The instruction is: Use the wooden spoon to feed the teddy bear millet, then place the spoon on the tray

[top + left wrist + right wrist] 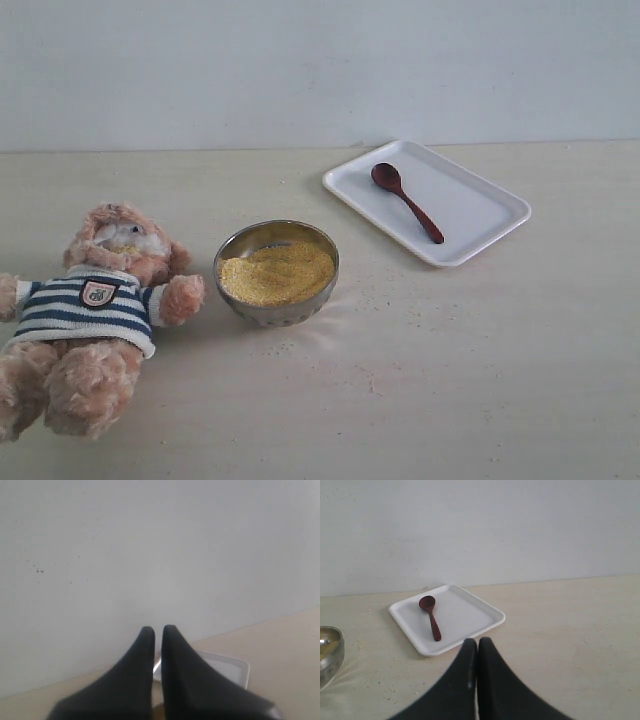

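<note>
Far left on the table point(450, 380) lay the teddy bear point(90, 320). On the right, the tray point(475, 205) held the wooden spoon point(408, 204) flat, its handle end toward the right gripper point(477, 642), seemingly the nearer one. Both that and the left gripper point(158, 629) had their fingers pressed together, holding nothing.

Teddy bear point(95, 320) on its back beside millet point(277, 272); wooden spoon point(412, 208) lying diag. in white tray point(480, 215).
</note>
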